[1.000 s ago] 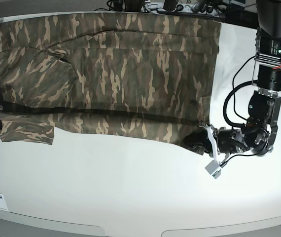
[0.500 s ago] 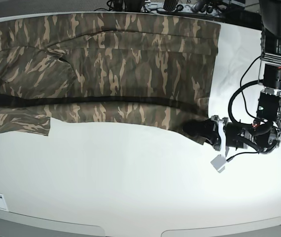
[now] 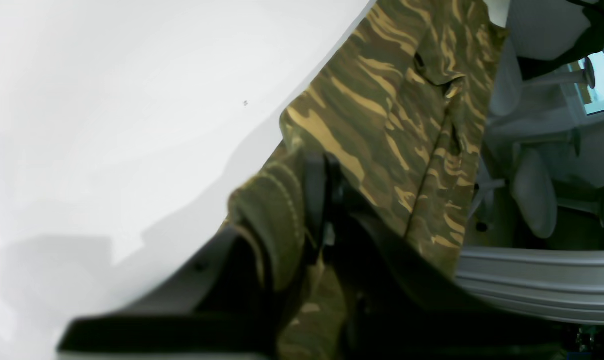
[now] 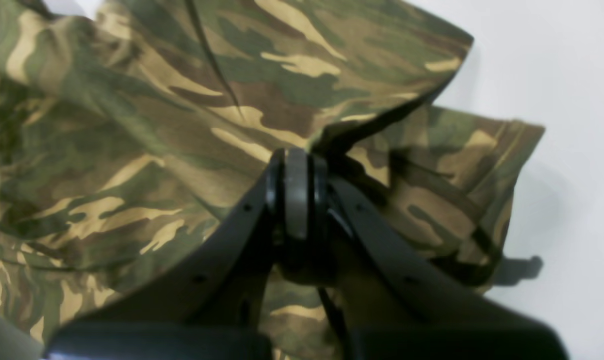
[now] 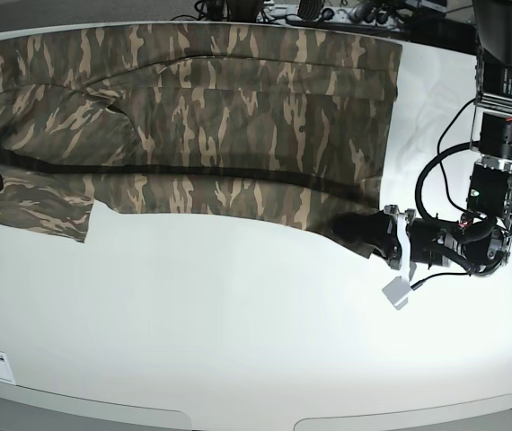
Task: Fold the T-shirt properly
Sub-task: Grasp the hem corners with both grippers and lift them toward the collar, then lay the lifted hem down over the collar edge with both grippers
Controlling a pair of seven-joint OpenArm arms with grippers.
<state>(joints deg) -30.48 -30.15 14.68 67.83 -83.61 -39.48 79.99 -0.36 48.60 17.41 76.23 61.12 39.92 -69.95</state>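
A broad white table [image 5: 238,341] fills the base view, brightly and evenly lit. Beyond its far edge, at twelve o'clock, lie dark cables [image 5: 328,11]. In the left wrist view, white chairs [image 3: 532,190] stand at three o'clock, a bright window [image 3: 602,85] at two o'clock.

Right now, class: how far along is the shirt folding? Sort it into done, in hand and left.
Done: the T-shirt lies spread across the table.
In hand: the left gripper and the right gripper are each clamped on the near edge, lifting it into a long lengthwise fold.
Left: laying that fold flat, then the remaining folds.
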